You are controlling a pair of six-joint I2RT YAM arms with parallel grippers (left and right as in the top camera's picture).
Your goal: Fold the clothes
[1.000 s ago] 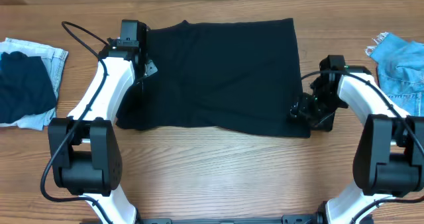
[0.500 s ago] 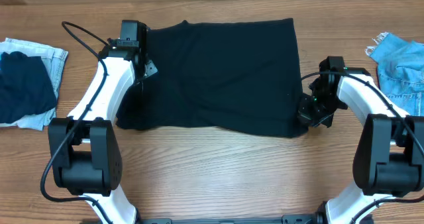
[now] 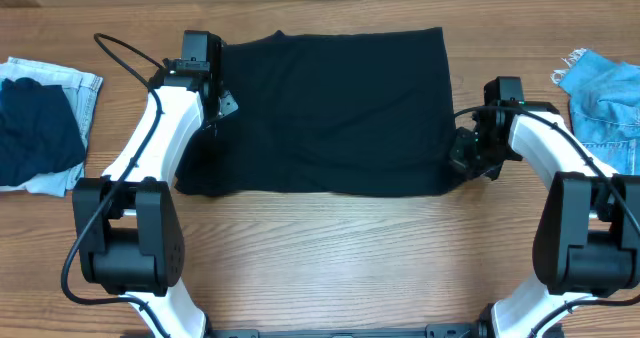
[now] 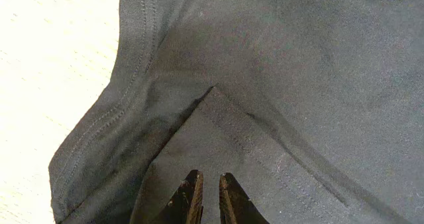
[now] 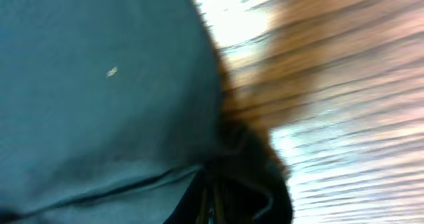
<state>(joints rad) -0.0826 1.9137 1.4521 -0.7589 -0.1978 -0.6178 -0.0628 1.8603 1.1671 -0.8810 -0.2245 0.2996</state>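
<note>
Lying spread across the desk (image 3: 320, 263), the clothes (image 3: 330, 108) are clamped at the right side edge by right fingers, while left fingers (image 4: 191, 199) hover empty above them.

The overhead camera looks straight down on the whole desk (image 3: 330, 263). Both wrist cameras hang close over side edges of the clothes (image 3: 330, 108), shared by all three views.
</note>
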